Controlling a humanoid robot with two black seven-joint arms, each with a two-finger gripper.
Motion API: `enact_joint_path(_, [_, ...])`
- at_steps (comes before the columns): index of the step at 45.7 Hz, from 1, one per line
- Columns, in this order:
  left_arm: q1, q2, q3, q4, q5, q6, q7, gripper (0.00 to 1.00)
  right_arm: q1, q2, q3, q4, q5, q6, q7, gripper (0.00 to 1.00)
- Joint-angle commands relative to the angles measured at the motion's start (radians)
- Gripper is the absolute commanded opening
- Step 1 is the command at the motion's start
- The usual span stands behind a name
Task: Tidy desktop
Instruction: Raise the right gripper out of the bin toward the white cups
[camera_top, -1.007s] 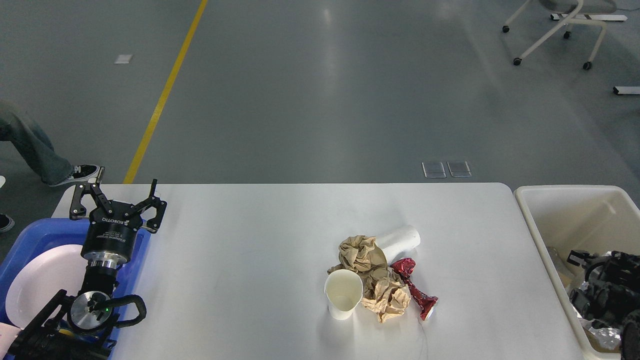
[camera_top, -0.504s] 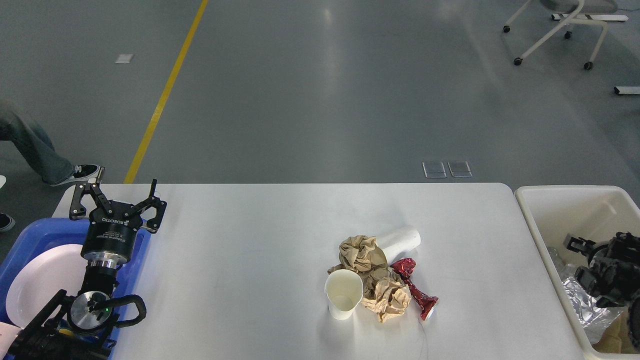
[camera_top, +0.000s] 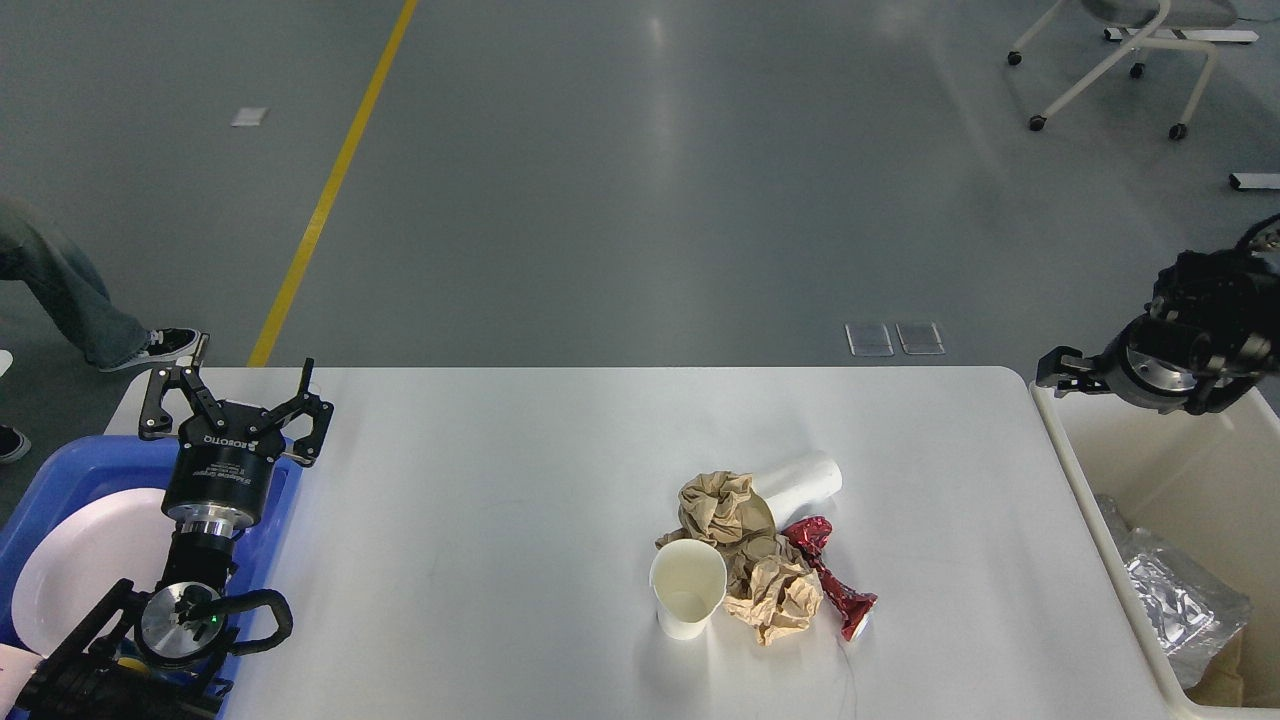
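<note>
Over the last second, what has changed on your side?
The right gripper rose out of the cream-white plastic bin to above its far rim, leaving crumpled silver foil inside. The left gripper stayed open above the blue plastic tray; the paper cups, brown paper and red wrapper on the white desktop did not move.

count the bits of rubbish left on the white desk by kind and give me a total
Paper cups: 2, one upright and one on its side
Crumpled brown paper: 2 wads, upper and lower
Red foil wrapper: 1
Total: 5 on the desktop
</note>
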Motion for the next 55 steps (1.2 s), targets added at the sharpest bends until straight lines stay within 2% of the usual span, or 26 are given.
enact_joint_path(1, [0.0,0.0,0.0,0.0,0.0,0.0,0.0,0.96,0.198,0.024,-0.007,0.158,-0.017,0.112,-0.001,1.0])
enact_joint_path(17, [0.0,0.0,0.0,0.0,0.0,0.0,0.0,0.96,0.721,0.193,0.017,0.598,0.023,0.342,-0.003,1.0])
enact_joint_path(28, [0.0,0.0,0.0,0.0,0.0,0.0,0.0,0.96,0.964,0.211,0.048,0.856,0.253,0.346,-0.006,1.0])
enact_joint_path(35, [0.0,0.0,0.0,0.0,0.0,0.0,0.0,0.96,0.971,0.202,0.055,0.874,0.282,0.34,-0.027,1.0])
enact_joint_path(47, [0.0,0.0,0.0,0.0,0.0,0.0,0.0,0.96,0.945,0.205,0.057,0.871,0.284,0.329,-0.027,1.0])
enact_joint_path(55, [0.0,0.0,0.0,0.0,0.0,0.0,0.0,0.96,0.838,0.223,0.13,0.844,0.294,0.287,-0.027,1.0])
